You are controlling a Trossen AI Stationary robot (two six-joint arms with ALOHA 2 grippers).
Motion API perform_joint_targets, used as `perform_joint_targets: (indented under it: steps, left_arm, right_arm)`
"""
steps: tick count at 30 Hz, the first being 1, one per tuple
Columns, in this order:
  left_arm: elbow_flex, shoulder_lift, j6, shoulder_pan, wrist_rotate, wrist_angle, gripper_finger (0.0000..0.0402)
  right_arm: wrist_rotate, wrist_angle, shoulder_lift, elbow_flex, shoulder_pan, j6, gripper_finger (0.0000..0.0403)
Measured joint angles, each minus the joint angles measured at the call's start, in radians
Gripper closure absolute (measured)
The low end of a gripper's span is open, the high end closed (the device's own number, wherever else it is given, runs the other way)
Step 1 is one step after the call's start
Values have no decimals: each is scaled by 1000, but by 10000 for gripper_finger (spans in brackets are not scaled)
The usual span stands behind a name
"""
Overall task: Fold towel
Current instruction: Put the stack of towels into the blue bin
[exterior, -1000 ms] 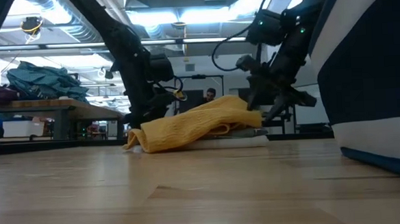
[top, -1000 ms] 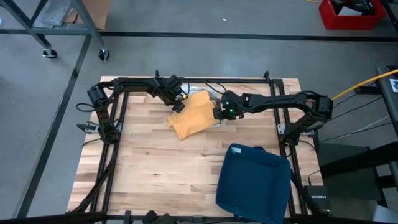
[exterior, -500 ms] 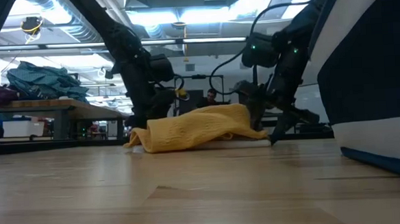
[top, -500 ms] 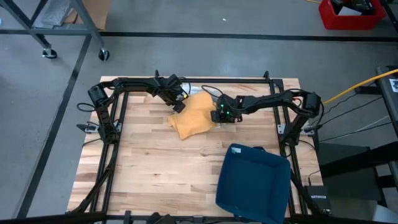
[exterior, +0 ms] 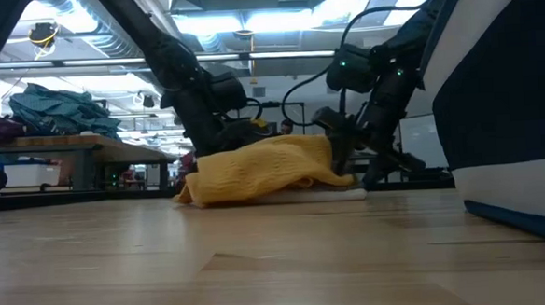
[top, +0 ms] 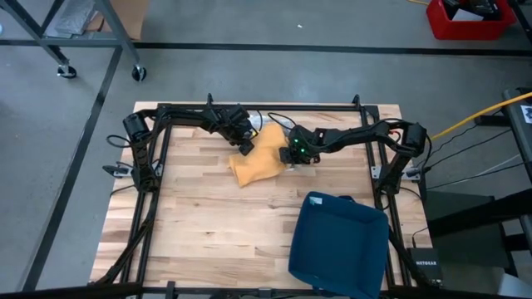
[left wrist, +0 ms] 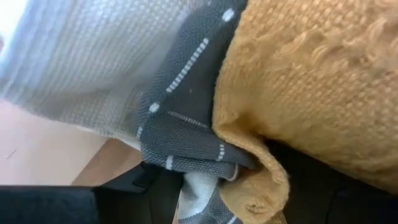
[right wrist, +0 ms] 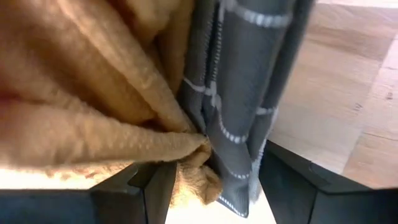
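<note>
Wooden planks make up the surface (top: 208, 216), which fills the middle of the high view inside a black metal frame, with grey floor all around it. At the lower right of that view a big dark blue bin (top: 339, 243) sits on the planks, well apart from the cloth. Both dark arms reach in from the upper corners and meet near the top centre. Between them lies the yellow towel (top: 259, 156), bunched into a loose heap in the upper middle of the surface; the low view shows it as a low mound resting on the wood. Under and beside it is a grey patterned cloth (left wrist: 180, 118), and a paler cloth (left wrist: 81, 68) lies next to that in the left wrist view. The left claw (top: 244, 143) is at the towel's upper left edge, fingers apart around yellow towel and grey patterned cloth, and the right claw (top: 293, 153) is at its right edge, fingers likewise apart with folds of both fabrics between them; whether either actually pinches the material I cannot tell. A red box (top: 468, 18) stands on the floor at the upper right.
</note>
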Motion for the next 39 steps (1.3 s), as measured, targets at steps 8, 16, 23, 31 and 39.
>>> perform_joint_targets:
  steps: [8, 16, 23, 31, 39]
  left_arm:
    - [-2, 1, 15, -8, 41, 43, 192]
    - [-2, 2, 44, -8, 48, 39, 277]
    - [-5, -27, 44, -9, 43, 25, 375]
    - [-6, -121, 93, -25, 36, -32, 372]
    - [-5, -202, 90, -99, 36, -64, 374]
  right_arm:
    - [28, 73, 2, -2, 2, -7, 198]
    - [73, 137, 6, -2, 3, -35, 304]
    - [84, 194, 6, -2, 22, -113, 351]
    - [70, 193, -44, -2, 23, -114, 351]
    - [72, 165, -180, -1, 74, -101, 350]
